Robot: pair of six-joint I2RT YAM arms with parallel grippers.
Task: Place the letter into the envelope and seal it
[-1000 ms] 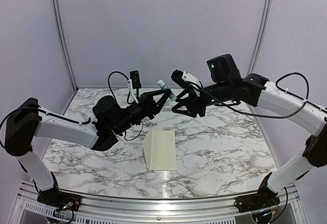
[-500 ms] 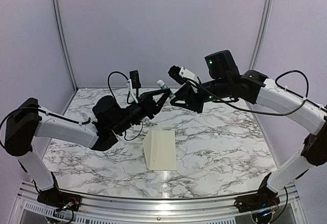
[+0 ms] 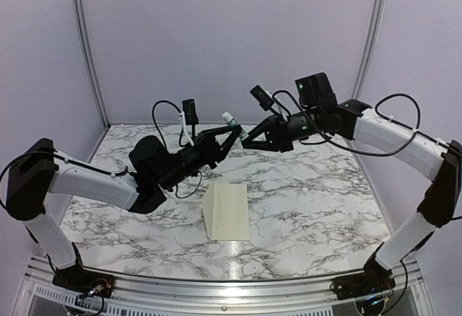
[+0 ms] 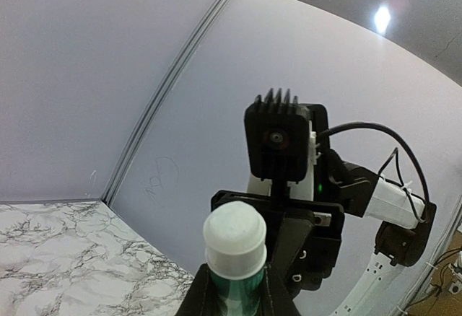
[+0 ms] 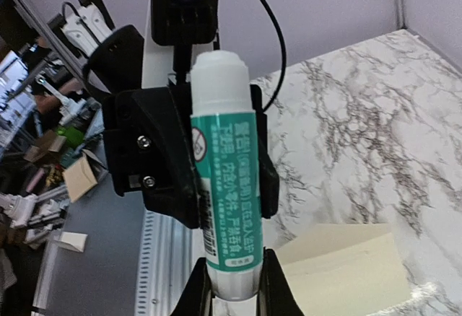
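Observation:
A white-and-green glue tube (image 3: 229, 120) hangs in the air over the far middle of the table, held from both sides. My left gripper (image 3: 234, 131) is shut on its green body, the white cap (image 4: 234, 235) sticking up past the fingers. My right gripper (image 5: 232, 287) is shut on the tube's lower white end; the left gripper's black fingers (image 5: 162, 164) clamp the tube (image 5: 224, 172) just above. The cream envelope (image 3: 227, 211) lies flat on the marble below, its corner (image 5: 346, 265) showing under the right wrist. The letter is hidden.
Marble tabletop (image 3: 310, 200) with a metal rail along the near edge (image 3: 231, 287). Lilac walls close in the back and sides. The right arm (image 3: 390, 132) reaches in from the right at tube height; the left arm (image 3: 94, 182) stretches in from the left.
My right gripper has turned beside the tube and its fingers have closed on the lower end. The left gripper, tube and envelope have stayed put.

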